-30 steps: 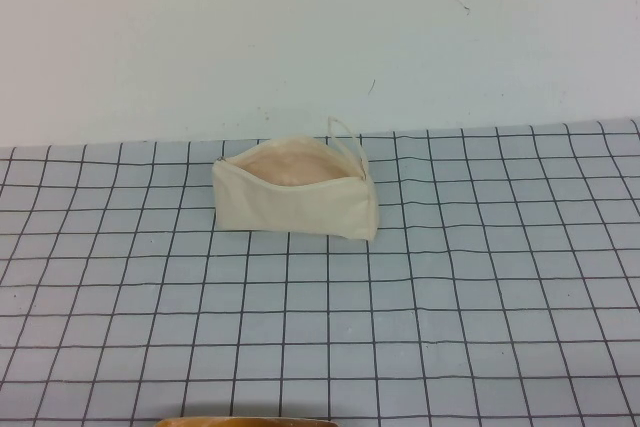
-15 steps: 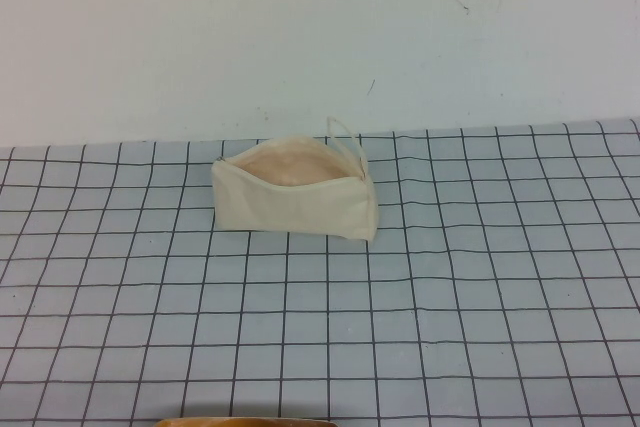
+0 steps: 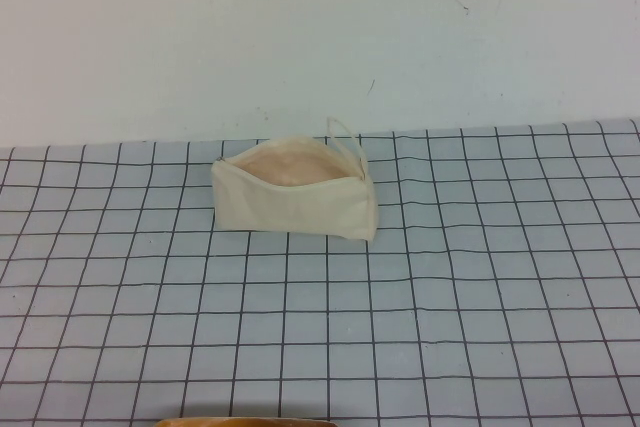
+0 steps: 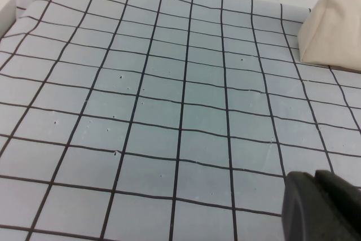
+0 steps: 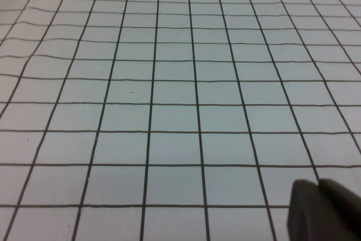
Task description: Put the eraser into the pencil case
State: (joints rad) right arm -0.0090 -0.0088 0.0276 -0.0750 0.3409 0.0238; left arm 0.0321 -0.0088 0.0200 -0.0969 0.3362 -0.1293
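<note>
Pale wall [image 3: 320,37] behind; tabletop [image 3: 450,327] covered in a light blue-grey sheet with a black grid; pencil case [image 3: 295,199] sits on the tabletop near the wall edge, standing on its long side, mouth open upward, pinkish-beige lining [image 3: 295,167] showing inside; thin loop strap [image 3: 345,139] sticks up at the case's right end; eraser not visible in any view, cannot tell whether it lies inside the case; an orange-brown edge [image 3: 245,421] shows on the near side, well apart from the case.

Left tool [image 4: 318,207]: only a dark part of it seen in the left wrist view, over bare grid, well apart from the case [image 4: 333,29], which shows one end; cannot tell how its fingers stand.

Right tool [image 5: 324,210]: dark part seen in the right wrist view over bare grid, case out of that view; finger state cannot be told; neither tool shows in the high view.
</note>
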